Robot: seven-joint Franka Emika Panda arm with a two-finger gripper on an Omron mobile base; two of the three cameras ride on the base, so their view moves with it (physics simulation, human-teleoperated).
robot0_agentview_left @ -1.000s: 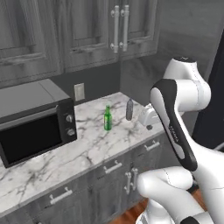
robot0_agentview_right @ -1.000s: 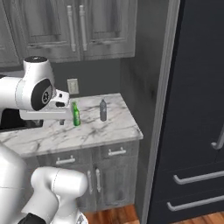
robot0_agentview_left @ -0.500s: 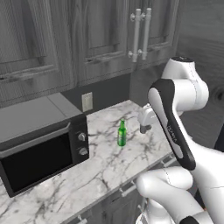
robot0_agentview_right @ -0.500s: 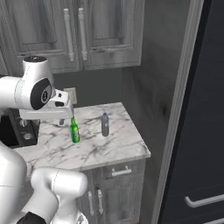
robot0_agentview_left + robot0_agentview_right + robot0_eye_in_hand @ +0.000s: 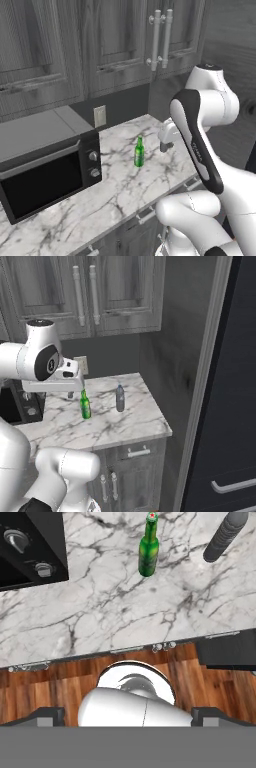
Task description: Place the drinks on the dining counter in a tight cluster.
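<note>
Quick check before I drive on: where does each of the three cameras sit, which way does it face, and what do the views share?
Left base view: behind the arm on its left, facing forward and down at the counter with the microwave and green bottle; the arm rises at right.
Right base view: behind the arm on its right, facing the same counter, the grey bottle and a dark fridge; the arm is at left.
Hand view: on the hand, looking down at the counter edge and wood floor.
Shared: the green bottle, counter and microwave show in all three.
</note>
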